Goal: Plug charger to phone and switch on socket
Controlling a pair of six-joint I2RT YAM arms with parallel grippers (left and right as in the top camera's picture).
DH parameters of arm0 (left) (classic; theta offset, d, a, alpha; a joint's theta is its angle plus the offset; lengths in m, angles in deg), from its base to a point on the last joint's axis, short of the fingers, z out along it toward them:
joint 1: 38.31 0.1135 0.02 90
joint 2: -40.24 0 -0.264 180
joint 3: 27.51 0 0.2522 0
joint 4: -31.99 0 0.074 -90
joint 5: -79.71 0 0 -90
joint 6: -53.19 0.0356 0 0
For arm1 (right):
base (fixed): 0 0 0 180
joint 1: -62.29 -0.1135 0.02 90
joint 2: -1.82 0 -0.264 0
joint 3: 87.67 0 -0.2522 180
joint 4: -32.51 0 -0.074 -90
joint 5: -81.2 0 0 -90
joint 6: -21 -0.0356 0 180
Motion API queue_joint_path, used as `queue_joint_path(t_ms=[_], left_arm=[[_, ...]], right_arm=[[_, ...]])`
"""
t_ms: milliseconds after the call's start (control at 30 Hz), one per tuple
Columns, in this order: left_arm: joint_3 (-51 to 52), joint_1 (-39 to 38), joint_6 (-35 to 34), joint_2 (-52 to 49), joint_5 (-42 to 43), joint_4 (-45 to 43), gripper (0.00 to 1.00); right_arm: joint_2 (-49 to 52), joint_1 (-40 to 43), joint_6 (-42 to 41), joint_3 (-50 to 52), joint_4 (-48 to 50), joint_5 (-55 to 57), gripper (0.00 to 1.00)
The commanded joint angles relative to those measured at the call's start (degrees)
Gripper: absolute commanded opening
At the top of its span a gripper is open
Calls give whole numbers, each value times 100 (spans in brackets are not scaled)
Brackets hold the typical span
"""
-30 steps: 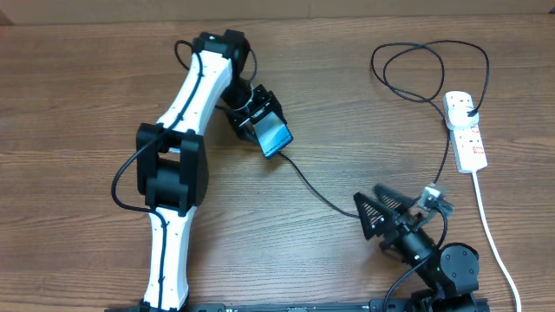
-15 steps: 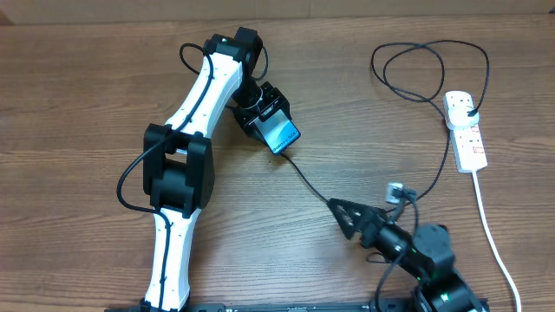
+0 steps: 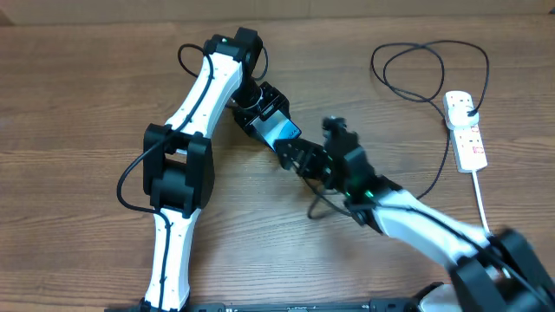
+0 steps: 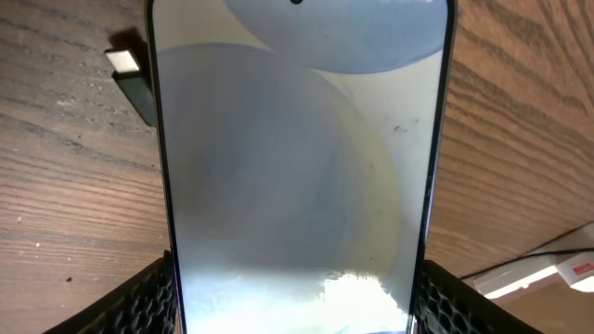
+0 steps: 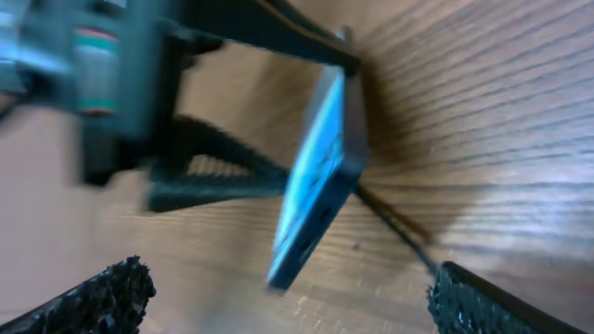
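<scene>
left gripper [image 3: 267, 120] held the phone [image 3: 284, 134] tilted; right gripper [image 3: 302, 158], jaws wide, should pinch the phone squarely by its free edge.

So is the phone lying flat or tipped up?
Tipped up. In the right wrist view the phone slants steeply, lower end near the table; the left gripper's jaws clamp its sides.

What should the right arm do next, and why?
Probably bring the open right gripper to the phone and close. The connector lies unplugged beside the far end of the phone, which the left gripper holds.
</scene>
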Motion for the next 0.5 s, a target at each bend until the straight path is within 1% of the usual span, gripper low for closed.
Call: queue_joint_path(t_ms=[0, 100, 167, 200, 233, 267, 300, 333, 433, 467], left_arm=[[-166, -4, -236, 37, 101, 9, 4], [-166, -4, -319, 37, 184, 13, 4], [-166, -7, -361, 37, 186, 9, 5], [-166, -4, -391, 37, 184, 11, 4], [-166, -7, -404, 37, 179, -2, 4], [-166, -7, -400, 37, 179, -26, 4], [-166, -4, -400, 37, 179, -28, 4], [-166, -4, -391, 37, 177, -26, 4], [-166, 28, -306, 37, 160, -33, 4], [-166, 50, -234, 37, 157, -33, 4]], right_arm=[[579, 7, 92, -468, 87, 4, 97], [938, 4, 85, -562, 590, 26, 87], [1029, 4, -109, -562, 667, 227, 81], [1075, 4, -162, -562, 664, 345, 70], [1130, 4, -197, -562, 664, 442, 66], [1211, 17, -192, -568, 664, 455, 66], [1252, 46, -195, -568, 614, 411, 73], [1261, 79, -192, -568, 573, 378, 76], [1259, 184, -144, -579, 544, 326, 76], [1259, 227, -142, -586, 525, 269, 80]])
